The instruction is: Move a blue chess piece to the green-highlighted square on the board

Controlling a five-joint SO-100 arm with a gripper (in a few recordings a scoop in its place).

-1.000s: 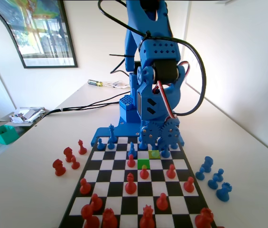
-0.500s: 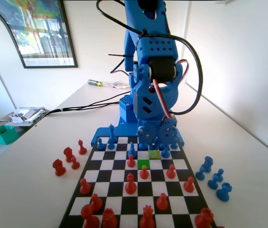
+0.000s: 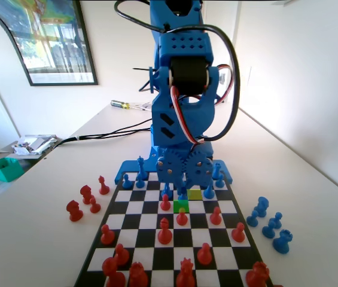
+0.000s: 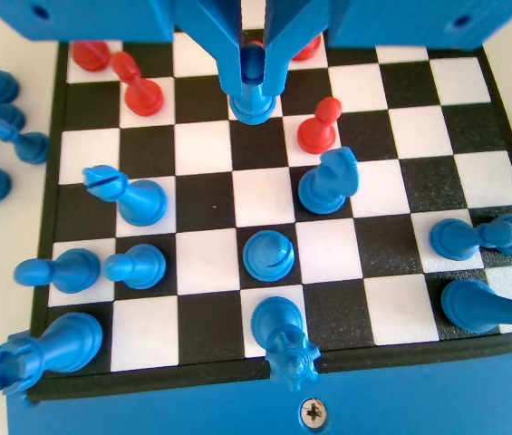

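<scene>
place: home room | signs: framed picture (image 3: pixel 52 39) on white wall; white table (image 3: pixel 312 179)

text: none readable | labels: none | numbers: none

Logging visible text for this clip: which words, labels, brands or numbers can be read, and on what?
None readable.
Framed poster on the wall: any print is too blurred to read.
Board, pieces and the arm's tool: no lettering visible.

White walls (image 3: pixel 300 54), framed picture (image 3: pixel 49 39)
</scene>
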